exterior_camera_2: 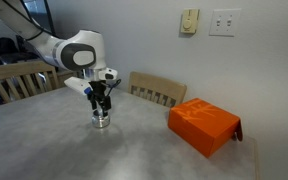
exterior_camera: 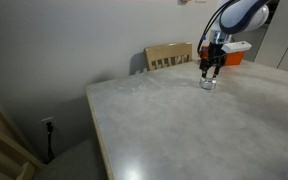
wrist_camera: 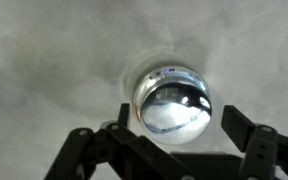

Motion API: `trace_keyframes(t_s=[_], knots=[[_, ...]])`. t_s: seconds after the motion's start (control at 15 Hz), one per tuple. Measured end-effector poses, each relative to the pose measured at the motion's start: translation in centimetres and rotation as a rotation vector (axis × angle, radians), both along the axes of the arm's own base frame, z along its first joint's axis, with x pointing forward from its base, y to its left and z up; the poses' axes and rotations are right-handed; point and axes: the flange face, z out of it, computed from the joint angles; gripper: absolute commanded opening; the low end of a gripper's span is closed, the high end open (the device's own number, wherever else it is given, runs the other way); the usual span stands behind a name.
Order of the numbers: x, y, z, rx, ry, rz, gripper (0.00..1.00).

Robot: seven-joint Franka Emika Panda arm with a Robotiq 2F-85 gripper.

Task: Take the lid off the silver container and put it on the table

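- Gripper (wrist_camera: 174,122): in the wrist view its two dark fingers (wrist_camera: 246,135) stand wide apart. The jaws are open and clamp nothing. The bottom edge of the picture cuts off the finger bases.
- Silver container (exterior_camera_2: 102,120): stands upright on the table (exterior_camera_2: 44,150), directly beneath the gripper. In both exterior views it is small, but its short, round shape can be read.
- Lid (wrist_camera: 172,102): the shiny round face that closes the top of the container, seen from straight above. Glare and blur hide the seam, so the lid cannot be told apart from the pot's rim. The side wall is almost wholly out of sight.
- Contact: in an exterior view the gripper (exterior_camera: 212,72) hangs just above the container. At this size one cannot tell whether the fingertips touch the lid.
- Arm (exterior_camera_2: 74,50): white, and cut off by the frame edge in both exterior views.
- Orange box (exterior_camera_2: 204,125): lies on the table, well apart from the container. In an exterior view (exterior_camera: 232,57) the arm covers most of it.
- Wooden chair (exterior_camera_2: 156,90): stands beyond the table's far edge, and only its backrest shows above the top.
- Wall plates (exterior_camera_2: 189,22): a cream one with a round knob and a white one with two switches.
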Motion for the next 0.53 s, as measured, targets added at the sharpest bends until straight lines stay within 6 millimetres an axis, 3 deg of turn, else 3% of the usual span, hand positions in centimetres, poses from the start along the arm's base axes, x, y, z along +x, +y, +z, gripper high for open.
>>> trace_keyframes(t_s=[0.07, 0.33, 0.4, 0.53], knots=[[0.02, 0.0, -0.05, 0.0, 0.0, 0.0, 0.85], [0.14, 0.01, 0.06, 0.0, -0.003, 0.002, 0.49], [0.16, 0.01, 0.09, 0.0, -0.003, 0.002, 0.44], [0.24, -0.01, 0.17, 0.0, -0.005, 0.003, 0.44]])
